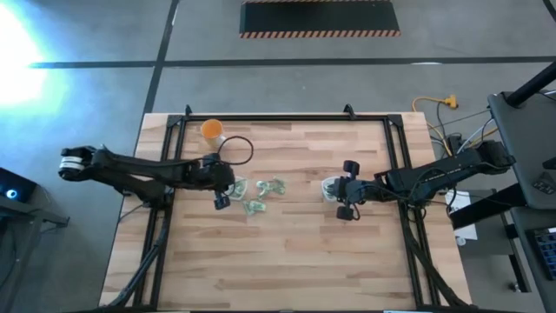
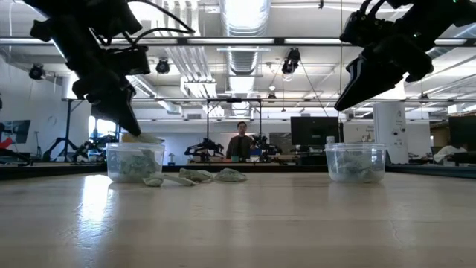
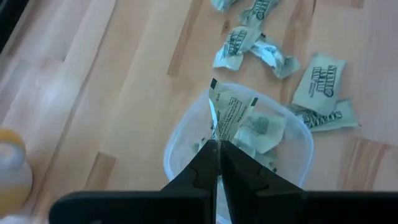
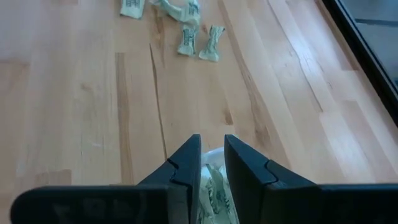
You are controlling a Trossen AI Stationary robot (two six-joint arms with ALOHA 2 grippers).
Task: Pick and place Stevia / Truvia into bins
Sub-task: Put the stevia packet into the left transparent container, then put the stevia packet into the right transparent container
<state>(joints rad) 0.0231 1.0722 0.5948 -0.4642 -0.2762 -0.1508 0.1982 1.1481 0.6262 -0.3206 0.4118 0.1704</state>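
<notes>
Our left gripper [image 3: 217,149] is pinching a sachet [image 3: 229,115] over the left bin [image 3: 180,140].

Loose sachets [image 1: 265,193] are lying just beside it; our right gripper [image 4: 211,155] is hovering, fingers slightly parted, above the right bin [image 2: 355,162]; an orange cup [image 1: 211,130] is standing behind.

My two arms are dark, almost black, built of slim jointed links. My left arm [image 1: 139,169] ends at the frame's left in a pale, whitish base joint, and a thin black cable loops beside its wrist. My right arm [image 1: 443,169] is dark throughout. My left gripper [image 3: 217,163] and right gripper [image 4: 211,163] carry matte black, wedge-shaped fingers tapering to narrow tips.
</notes>
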